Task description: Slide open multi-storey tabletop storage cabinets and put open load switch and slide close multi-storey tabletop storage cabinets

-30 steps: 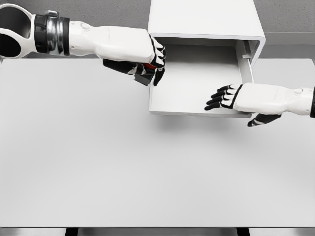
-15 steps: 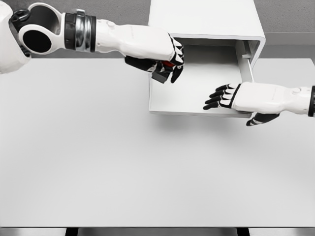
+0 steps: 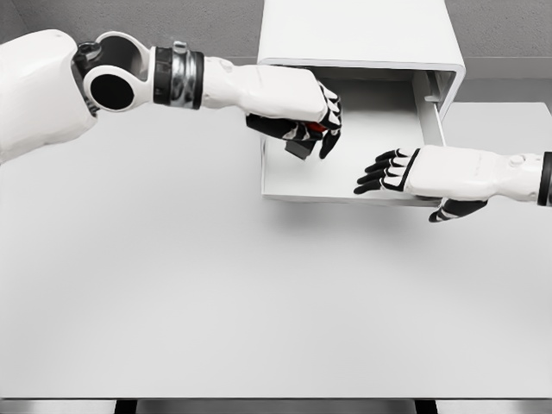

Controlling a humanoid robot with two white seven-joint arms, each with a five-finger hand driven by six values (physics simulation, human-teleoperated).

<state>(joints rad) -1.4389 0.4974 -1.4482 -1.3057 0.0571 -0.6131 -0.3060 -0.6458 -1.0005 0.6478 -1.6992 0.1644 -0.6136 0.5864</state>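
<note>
left robot hand (image 3: 304,116) curling round dark load switch (image 3: 302,143), hovering over drawer's left side | drawer (image 3: 345,168) sitting pulled out of cabinet (image 3: 358,33) on tabletop (image 3: 172,285) | right robot hand (image 3: 405,172) resting on drawer's front edge, fingers extended, holding nothing

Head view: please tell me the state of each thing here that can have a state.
Drawer: slid open, nothing lying in it yet.
Cabinet: upright on the table.
Load switch: held over the drawer's left part.
Left hand: shut on the load switch.
Right hand: open, fingers spread at the drawer's front edge.
</note>
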